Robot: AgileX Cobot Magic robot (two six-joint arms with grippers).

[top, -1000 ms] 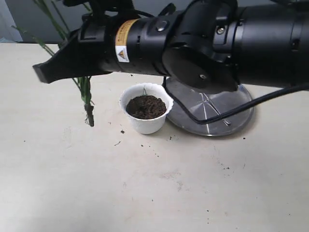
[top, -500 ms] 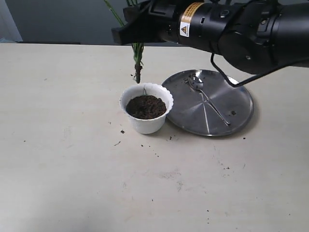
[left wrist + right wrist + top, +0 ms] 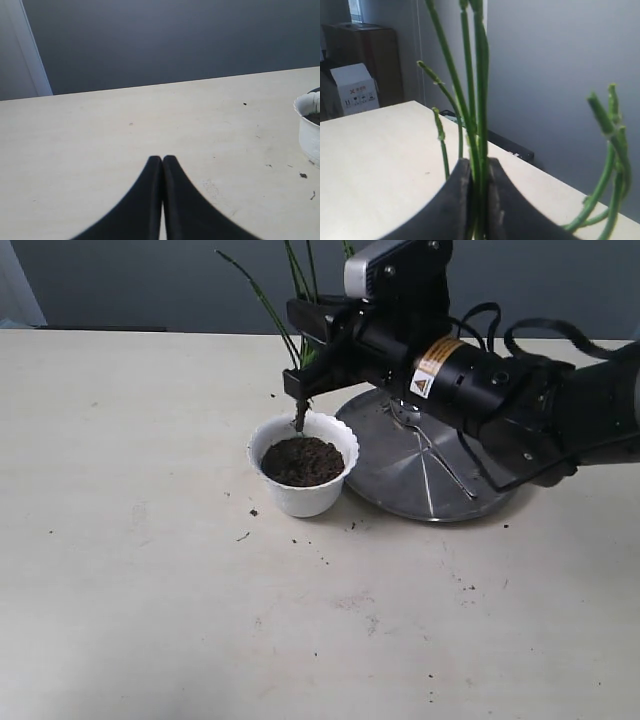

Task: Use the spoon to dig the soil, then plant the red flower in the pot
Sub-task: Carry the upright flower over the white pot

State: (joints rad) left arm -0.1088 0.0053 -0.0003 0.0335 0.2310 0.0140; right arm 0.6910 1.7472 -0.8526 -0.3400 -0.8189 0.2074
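The white scalloped pot (image 3: 303, 490) stands mid-table, full of dark soil (image 3: 302, 461). Over its far rim my right gripper (image 3: 300, 382) is shut on the flower's green stems (image 3: 288, 300), and their dark bound base (image 3: 300, 420) hangs just above the soil. The right wrist view shows the stems (image 3: 480, 100) pinched between the jaws of that gripper (image 3: 479, 167); no red blooms are in view. The spoon (image 3: 447, 470) lies on the steel plate, its bowl partly behind my right arm. My left gripper (image 3: 162, 160) is shut on nothing, over bare table, with the pot's rim (image 3: 304, 107) off to one side.
A round steel plate (image 3: 400, 495) lies right of the pot, touching it. Soil crumbs (image 3: 251, 512) are scattered on the table around the pot. My right arm (image 3: 500, 390) reaches in from the right above the plate. A cardboard box (image 3: 355, 87) stands beyond the table.
My right arm has swung from left of the pot to above it and come down. The stem base, hanging left of the pot before, now hangs just above the soil.
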